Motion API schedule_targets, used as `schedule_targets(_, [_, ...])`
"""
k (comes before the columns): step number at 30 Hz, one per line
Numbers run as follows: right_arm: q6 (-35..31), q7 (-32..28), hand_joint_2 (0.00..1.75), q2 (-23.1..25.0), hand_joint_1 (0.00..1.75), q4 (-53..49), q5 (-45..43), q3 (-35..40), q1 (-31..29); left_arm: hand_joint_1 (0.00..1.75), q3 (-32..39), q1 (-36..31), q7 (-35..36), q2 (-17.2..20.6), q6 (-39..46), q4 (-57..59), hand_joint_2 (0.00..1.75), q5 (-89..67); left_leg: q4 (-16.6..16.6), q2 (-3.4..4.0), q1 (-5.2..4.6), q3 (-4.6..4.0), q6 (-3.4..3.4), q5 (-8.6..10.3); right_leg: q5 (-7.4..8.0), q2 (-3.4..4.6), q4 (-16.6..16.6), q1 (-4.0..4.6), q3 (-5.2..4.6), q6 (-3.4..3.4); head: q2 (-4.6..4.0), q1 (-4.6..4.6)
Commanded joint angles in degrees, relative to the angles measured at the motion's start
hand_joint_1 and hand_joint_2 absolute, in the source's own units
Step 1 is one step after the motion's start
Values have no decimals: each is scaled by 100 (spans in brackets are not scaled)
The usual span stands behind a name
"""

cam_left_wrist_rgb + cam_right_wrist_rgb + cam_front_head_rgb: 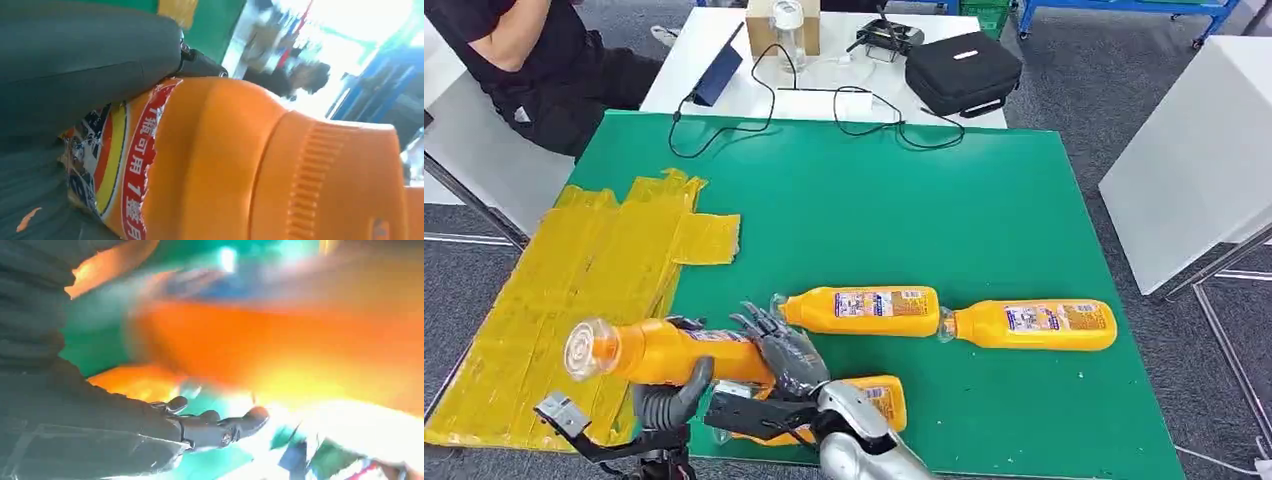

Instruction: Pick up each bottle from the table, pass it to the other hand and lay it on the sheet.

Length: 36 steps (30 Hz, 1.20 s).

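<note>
An orange bottle (664, 350) hangs above the table's near left, over the edge of the yellow sheet (594, 270), its clear cap pointing left. My left hand (669, 395) grips it from below; up close the bottle (240, 160) sits against the thick grey thumb (75, 65). My right hand (784, 355) is at the bottle's base end with its fingers (220, 427) spread and straight, holding nothing. The bottle (280, 345) shows as an orange blur just beyond them. Two more bottles (864, 310) (1034, 325) lie end to end on the green mat. A third (879, 395) lies partly under my right arm.
The green mat (874, 200) covers most of the table. Behind it on a white table are a black case (964, 70), cables (864, 110), a tablet (719, 75) and a cardboard box (769, 25). A seated person (534, 60) is at the far left. A white table (1194, 160) stands to the right.
</note>
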Motion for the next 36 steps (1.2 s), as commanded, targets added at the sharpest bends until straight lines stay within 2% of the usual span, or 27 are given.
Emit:
schedule_targets(1, [50, 113, 0, -616, 0, -1631, 198, -626, 774, 175, 475, 69, -123, -20, 262, -259, 175, -367, 0, -11, 5, 11, -9, -7, -7, -15, -2, 6, 13, -9, 0, -4])
schedule_targets(7, [64, 106, 0, -577, 0, -1552, 203, -635, 749, 175, 465, 57, -117, -40, 259, -238, 175, -386, 6, -7, 8, 32, -19, -19, -16, -14, 4, 10, 31, -18, 0, -2])
schedule_targets(8, [64, 106, 0, -577, 0, -1552, 203, -635, 749, 175, 465, 57, -117, -40, 259, -238, 175, -386, -1, -6, 4, 9, -11, -5, -4, -9, -3, 5, 8, -9, 0, -2])
schedule_targets(14, [64, 106, 0, -577, 0, -1552, 203, -635, 749, 175, 465, 57, -117, -40, 259, -238, 175, -386, -2, -5, 4, 10, -12, -2, -3, -8, -3, 5, 9, -8, 0, -2])
schedule_targets(19, [-68, -59, 0, -869, 0, -2426, 281, -940, 1213, 175, 1015, 151, -291, -106, 1855, -728, 175, -1939, 4, -11, 8, 26, -17, -14, -15, -17, 1, 9, 28, -14, 0, -2])
schedule_targets(20, [-64, -110, 0, -922, 0, -2635, 292, -1004, 1332, 175, 1093, 172, -291, -98, 2524, -843, 175, -2474, 3, -12, 7, 15, -14, -8, -10, -16, 0, 8, 17, -10, 0, -2])
schedule_targets(21, [-59, -137, 0, -952, 0, -2755, 303, -1030, 1403, 175, 1144, 187, -291, -70, 2796, -885, 175, -2636, 15, -18, 12, 28, -20, -23, -24, -25, 8, 14, 33, -16, 0, 0])
schedule_targets(22, [1, -199, 0, -999, 0, -2924, 283, -1032, 1486, 175, 1191, 214, -291, 10, 3483, -935, 175, -3164, 19, -18, 12, 42, -24, -32, -33, -27, 14, 15, 46, -21, 0, -2])
schedule_targets(23, [78, -257, 0, -1028, 0, -3098, 241, -1046, 1573, 175, 1187, 226, -291, 103, 4158, -818, 175, -3691, 0, -8, 5, 2, -11, -1, -3, -11, -2, 6, 3, -7, 0, -2])
schedule_targets(24, [156, -292, 0, -1048, 0, -3242, 281, -1039, 1651, 175, 1305, 196, -291, 131, 4833, -591, 175, -4455, 5, -12, 8, 26, -19, -16, -19, -18, 3, 9, 27, -16, 0, 0])
schedule_targets(25, [258, -315, 0, -1077, 0, -3330, 303, -998, 1683, 175, 1749, 119, -291, -93, 4854, -609, 175, -5164, -3, -6, 2, 13, -14, -6, -8, -10, -1, 3, 12, -10, 0, -2])
schedule_targets(27, [521, -348, 0, -1131, 0, -3457, 272, -910, 1726, 175, 2529, -93, -291, -479, 4854, -750, 175, -6612, 3, -4, 7, 40, -23, -22, -21, -11, 4, 9, 38, -19, 0, -2])
schedule_targets(28, [663, -352, 175, -1166, 0, -3497, 282, -859, 1733, 175, 2956, -204, -291, -646, 4854, -743, 175, -7383, 6, -6, 9, 28, -22, -19, -17, -12, 3, 11, 29, -17, 0, -2])
schedule_targets(29, [1672, 32, 175, -1616, 0, -3723, 998, -491, 1727, 175, 3722, -477, -291, -852, 4854, -140, 175, -9196, 7, -7, 9, 18, -20, -14, -12, -12, 3, 11, 18, -15, 0, -2])
schedule_targets(32, [1851, -30, 175, -1996, 0, -4064, 1103, -486, 1964, 175, 3812, -588, -291, -743, 4854, -27, 175, -9379, -9, -2, 4, 25, -16, -6, -8, -4, -10, 4, 23, -15, 0, -4])
schedule_targets(33, [1927, -39, 175, -2049, 0, -4119, 1095, -517, 1966, 175, 3790, -589, -291, -759, 4854, -29, 175, -9362, -5, -5, 5, 44, -22, -16, -20, -10, -7, 6, 41, -26, 0, -2])
schedule_targets(36, [2130, -15, 175, -2134, 0, -4191, 1198, -658, 1919, 175, 3725, -585, -291, -804, 4854, -141, 175, -9391, -4, -10, 0, 17, -16, -6, -12, -13, -5, 1, 15, -18, 0, -4])
